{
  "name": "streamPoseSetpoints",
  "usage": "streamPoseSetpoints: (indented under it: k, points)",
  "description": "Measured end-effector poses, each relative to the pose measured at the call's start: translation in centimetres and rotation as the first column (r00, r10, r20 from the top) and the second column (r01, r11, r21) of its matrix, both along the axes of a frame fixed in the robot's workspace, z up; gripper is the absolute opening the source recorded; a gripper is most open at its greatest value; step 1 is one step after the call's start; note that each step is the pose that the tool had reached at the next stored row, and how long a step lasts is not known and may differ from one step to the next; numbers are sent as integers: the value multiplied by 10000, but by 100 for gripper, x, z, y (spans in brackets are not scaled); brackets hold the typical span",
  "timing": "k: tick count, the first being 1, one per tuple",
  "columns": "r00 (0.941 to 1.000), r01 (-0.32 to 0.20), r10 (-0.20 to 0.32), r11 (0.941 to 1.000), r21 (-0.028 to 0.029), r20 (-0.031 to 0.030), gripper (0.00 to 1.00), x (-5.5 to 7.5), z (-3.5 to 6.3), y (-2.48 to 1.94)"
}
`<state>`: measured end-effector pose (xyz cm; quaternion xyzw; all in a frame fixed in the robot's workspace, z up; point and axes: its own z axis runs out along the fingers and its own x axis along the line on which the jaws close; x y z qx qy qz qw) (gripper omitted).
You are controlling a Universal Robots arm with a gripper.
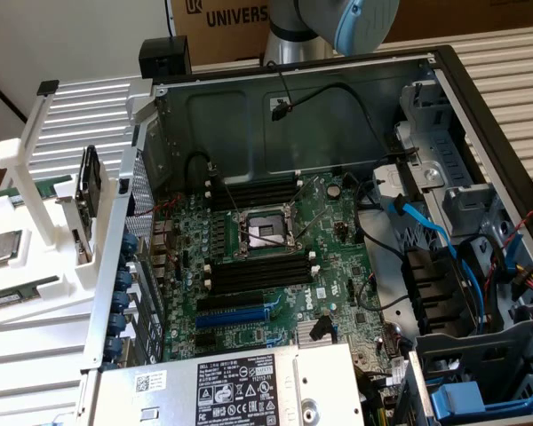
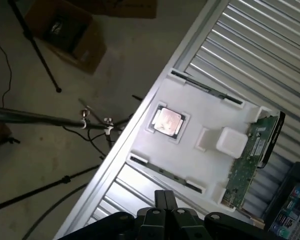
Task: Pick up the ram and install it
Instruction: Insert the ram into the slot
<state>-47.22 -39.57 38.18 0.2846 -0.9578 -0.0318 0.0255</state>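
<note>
In the exterior view the ram (image 1: 18, 293) stands on its long edge in the white tray (image 1: 35, 264) at the exterior view's left, outside the computer case (image 1: 231, 106), a processor chip (image 1: 2, 247) beside it. In the wrist view the gripper (image 2: 165, 196) hangs by the tray's nearer edge, fingers clenched together on nothing; the ram (image 2: 165, 173) lies just ahead of the fingertips, its long axis crosswise to them.

surface: slatted metal table (image 1: 515, 62) | on it: white tray (image 1: 44, 266); open computer case (image 1: 231, 106)
</note>
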Motion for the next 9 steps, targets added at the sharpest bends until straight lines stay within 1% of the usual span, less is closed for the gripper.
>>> streamPoseSetpoints:
  k: [2, 4, 7, 8, 9]
  points:
    - [9993, -375, 375, 9993, -1, 32, 11, 0, -1, 0]
    - [9974, -719, 719, 9974, -3, 76, 11, 0, -2, 0]
    - [9921, -1242, 1242, 9923, -11, 144, 11, 1, 0, 0]
    - [9823, -1855, 1856, 9826, -30, 267, 11, 0, -1, 0]
    - [9793, -2001, 2001, 9798, -37, 300, 11, 0, -1, 0]
